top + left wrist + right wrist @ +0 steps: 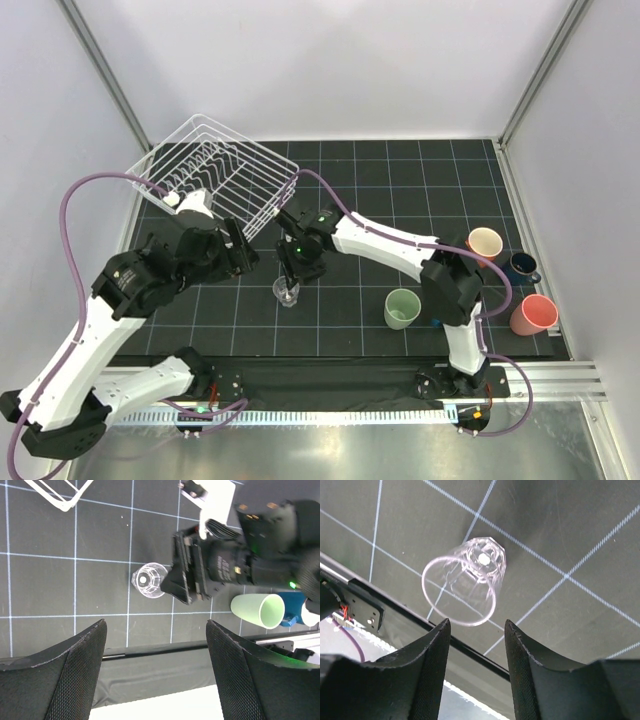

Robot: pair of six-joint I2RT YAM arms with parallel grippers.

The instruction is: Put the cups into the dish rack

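White grid lines cross a black surface (400, 190).
Clear faceted glass cup (287, 291), pale green plastic cup (402, 308), cream-lined orange cup (485, 243), dark blue mug (522, 266), pink round cup (533, 314); the wire dish rack (215, 170) is white.

Robotics lab test cell, not a working kitchen. Grounds: plain white walls (330, 60) set in bare metal posts (100, 70) enclose a small bench. Its surface is a black mat (400, 180) ruled with a white grid. Two arms (390, 245) are mounted side by side on a metal rail (560, 375) at the near edge, and purple cables (75, 190) loop in the open. The household items, a rack (215, 175) and cups (402, 308), stand directly on the gridded mat.
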